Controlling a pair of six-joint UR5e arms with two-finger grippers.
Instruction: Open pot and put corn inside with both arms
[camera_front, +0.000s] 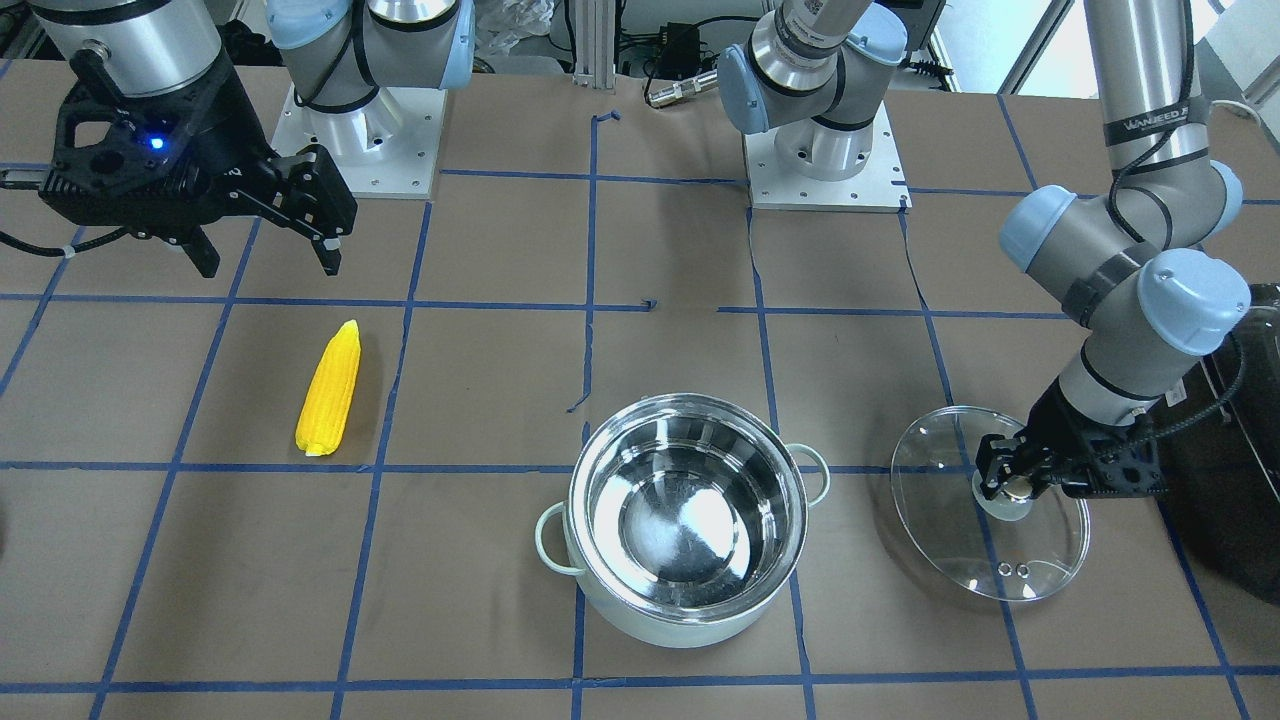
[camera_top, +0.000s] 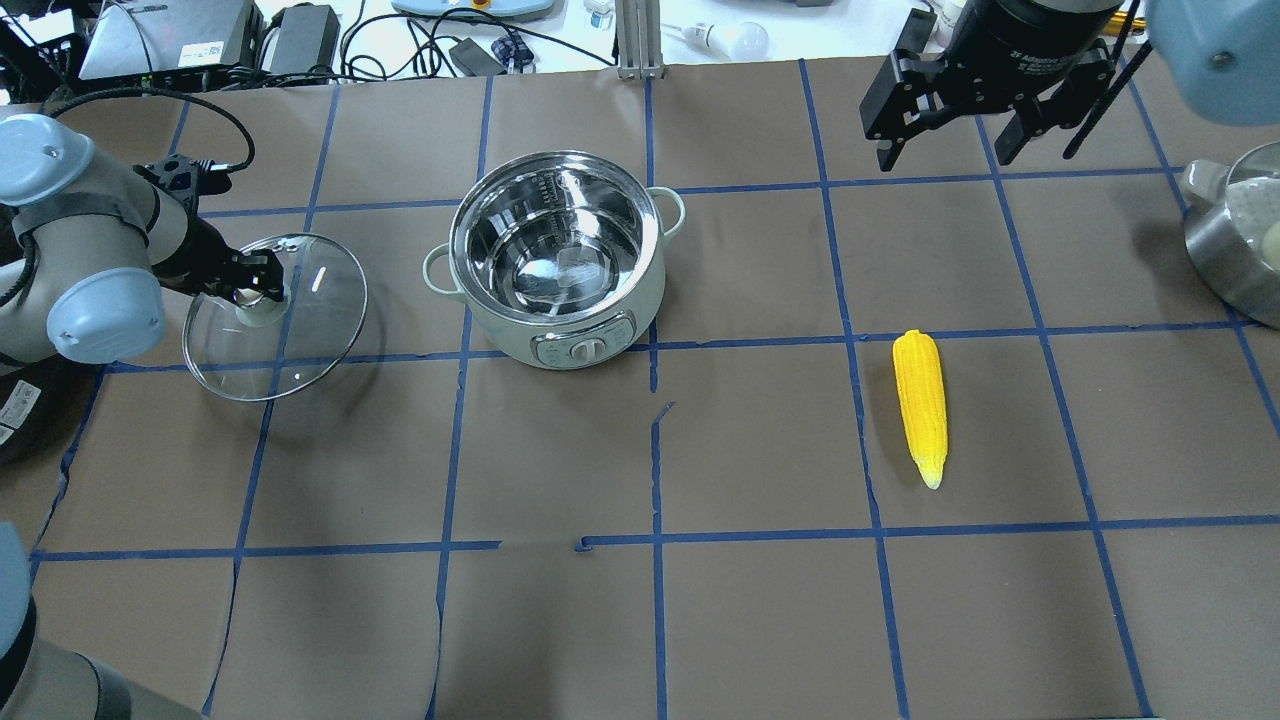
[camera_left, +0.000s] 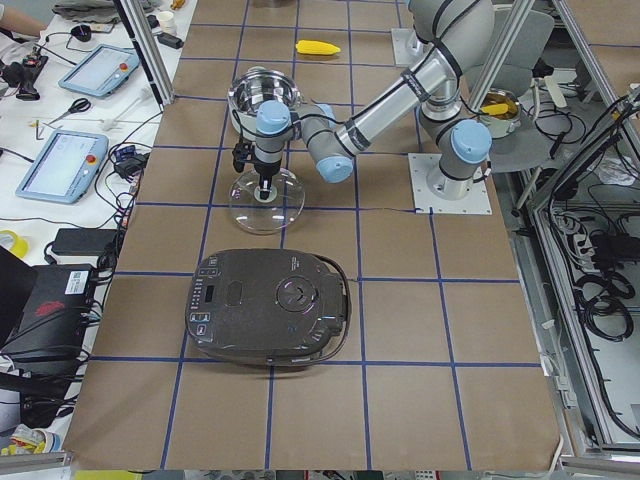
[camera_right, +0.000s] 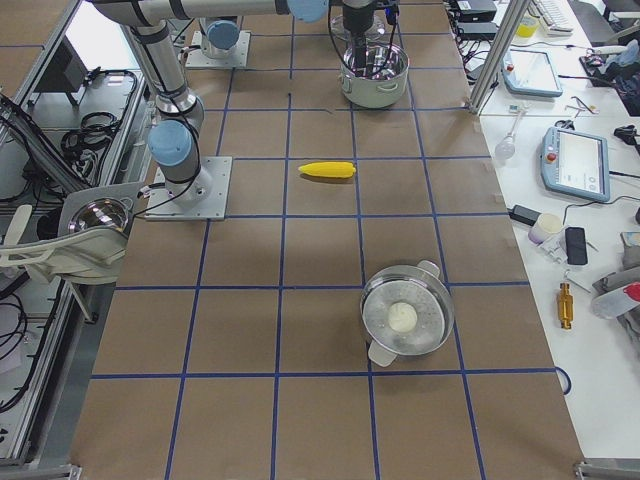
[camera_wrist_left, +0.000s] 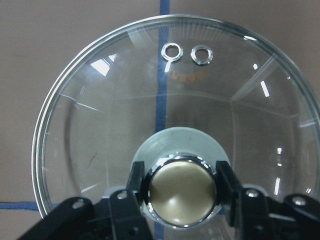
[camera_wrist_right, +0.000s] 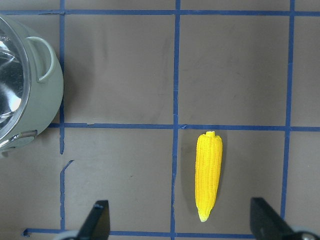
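While left gripper (camera_front: 1018, 489) clasps lid (camera_front: 955, 545) — black cooker (camera_left: 270, 305) sits nearby.

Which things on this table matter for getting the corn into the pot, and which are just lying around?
For the job: pot, glass lid held by the left gripper, corn, open right gripper.
Lying about: black cooker, steel pan.

**Brown-papered table, gridded in blue tape**

The table (camera_top: 760, 620) carried an open mint-green pot (camera_top: 520, 325) near its middle. A yellow corn cob (camera_top: 920, 400) lay well apart toward the robot's right. A black cooker (camera_left: 270, 305) sat at the left end, a steel steamer (camera_right: 432, 335) at the right.
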